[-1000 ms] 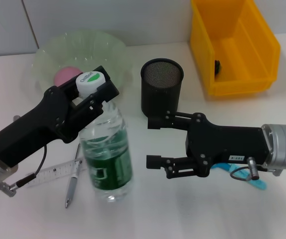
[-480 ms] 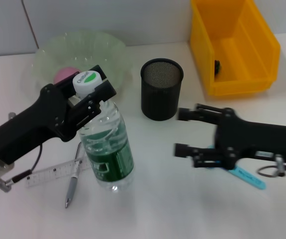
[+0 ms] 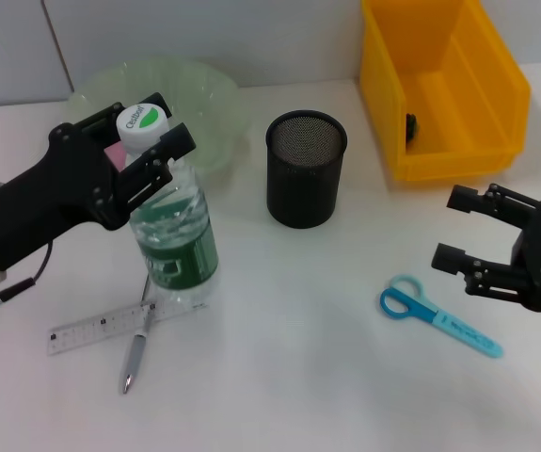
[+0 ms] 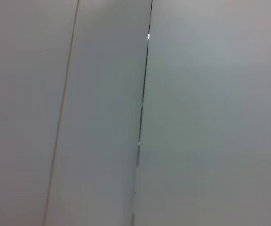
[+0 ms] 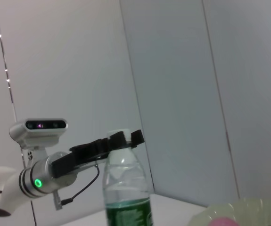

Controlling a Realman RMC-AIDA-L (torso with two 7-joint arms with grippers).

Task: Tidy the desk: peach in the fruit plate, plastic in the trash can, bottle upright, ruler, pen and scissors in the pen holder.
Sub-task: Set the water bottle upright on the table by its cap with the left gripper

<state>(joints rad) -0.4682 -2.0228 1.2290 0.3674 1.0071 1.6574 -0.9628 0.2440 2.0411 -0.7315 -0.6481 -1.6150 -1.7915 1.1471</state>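
Left hand (image 3: 143, 151) around clear ribbed bottle (image 3: 171, 235).

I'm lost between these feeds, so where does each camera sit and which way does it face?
Head view: on the robot's head, looking down at the white desk; both hands show, left hand on the clear green-labelled plastic bottle, right hand open.
Left wrist view: faces a bare grey wall; no body visible.
Right wrist view: faces across at the left hand.
Shared by head and right wrist views: the bottle.
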